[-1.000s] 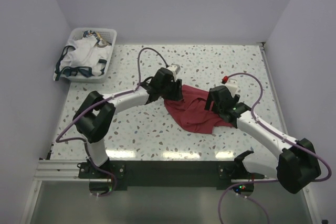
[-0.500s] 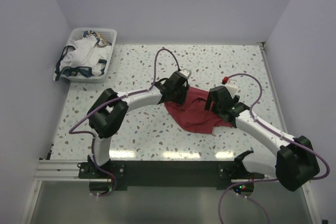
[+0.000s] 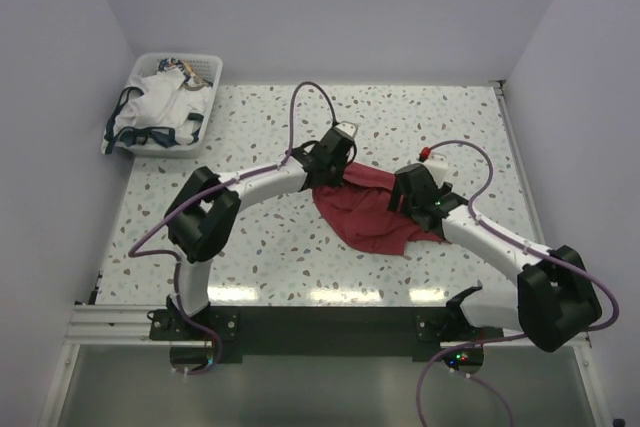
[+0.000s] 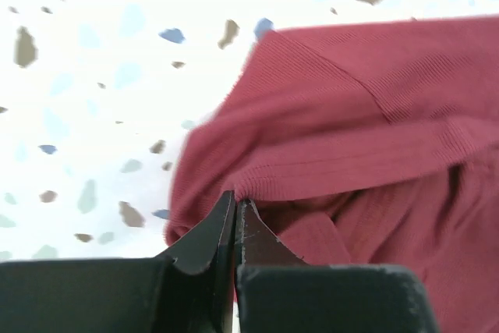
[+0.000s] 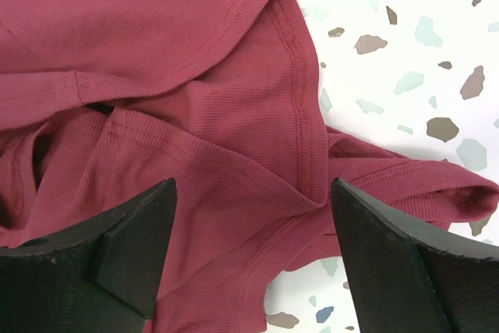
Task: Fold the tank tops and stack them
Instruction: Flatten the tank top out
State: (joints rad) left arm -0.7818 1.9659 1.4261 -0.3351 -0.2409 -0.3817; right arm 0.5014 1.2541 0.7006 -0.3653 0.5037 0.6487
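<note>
The dark red tank top (image 3: 370, 212) lies crumpled in the middle of the speckled surface (image 3: 260, 237), between the two arms. It is bunched into loose overlapping folds, with one strap or hem corner trailing toward the right arm, and no tidy fold shows in it yet. The left pincer (image 4: 235, 207) is pressed together on a hemmed edge at the garment's left side, the cloth caught between its tips and rising slightly to them. The right pincer (image 5: 251, 193) is spread wide above the opposite side, over a seamed armhole or neck edge, and grips nothing. Whether its tips touch the cloth I cannot tell.

The white tank top (image 3: 160, 107), navy-trimmed, sits heaped in the white basket (image 3: 212, 65) at the far left corner, well apart from both arms and untouched.

By my reading the task is near its start. The red top first needs spreading flat, probably by each arm taking a side and drawing it out. Then comes its folding, then fetching and folding the white one, and finally stacking the pair.
</note>
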